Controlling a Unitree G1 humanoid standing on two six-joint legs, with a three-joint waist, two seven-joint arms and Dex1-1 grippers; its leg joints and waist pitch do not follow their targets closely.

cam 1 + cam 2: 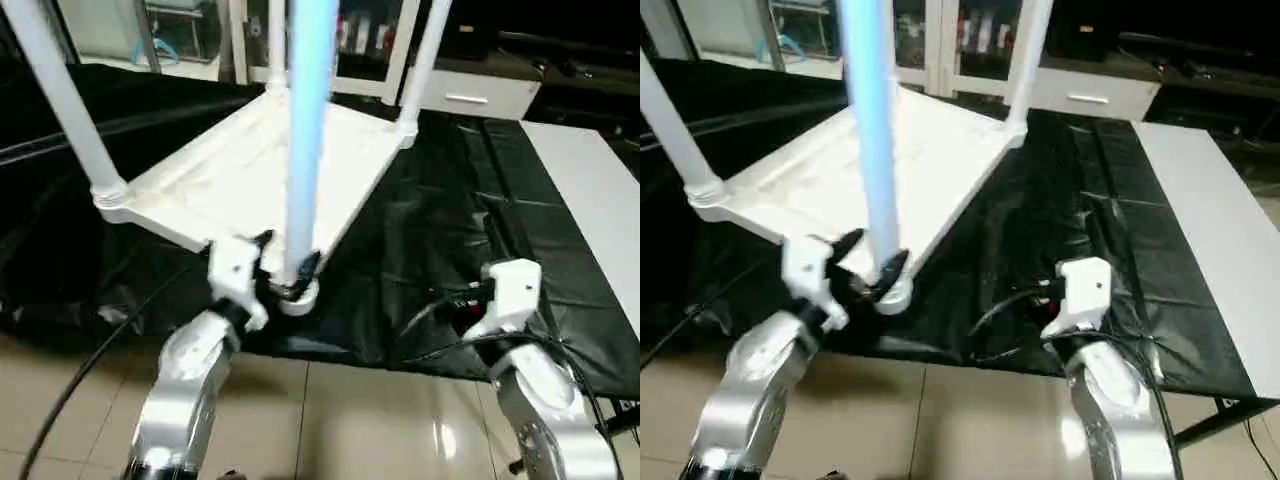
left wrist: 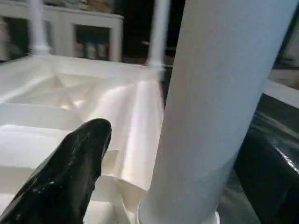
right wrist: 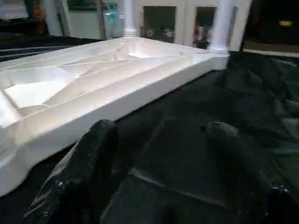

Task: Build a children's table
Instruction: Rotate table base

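The children's table lies upside down on the black cover, its white ribbed tabletop point(image 1: 230, 175) facing up. White legs stand in its corner sockets: the near leg point(image 1: 308, 140), a left leg point(image 1: 62, 95), a far right leg point(image 1: 424, 62) and a far one point(image 1: 276, 40). My left gripper point(image 1: 285, 258) is open at the near leg's base, one finger point(image 2: 70, 172) on each side, with a gap showing to the leg point(image 2: 219, 112). My right gripper point(image 3: 159, 128) hovers open over the black cover beside the tabletop's long edge point(image 3: 121, 100), nothing between its fingers.
The black cover's front edge point(image 1: 380, 350) meets tiled floor point(image 1: 350, 420) just in front of me. A white board or table point(image 1: 590, 190) lies at the right. White cabinets point(image 1: 470, 95) stand behind. Cables point(image 1: 430, 315) trail near my right wrist.
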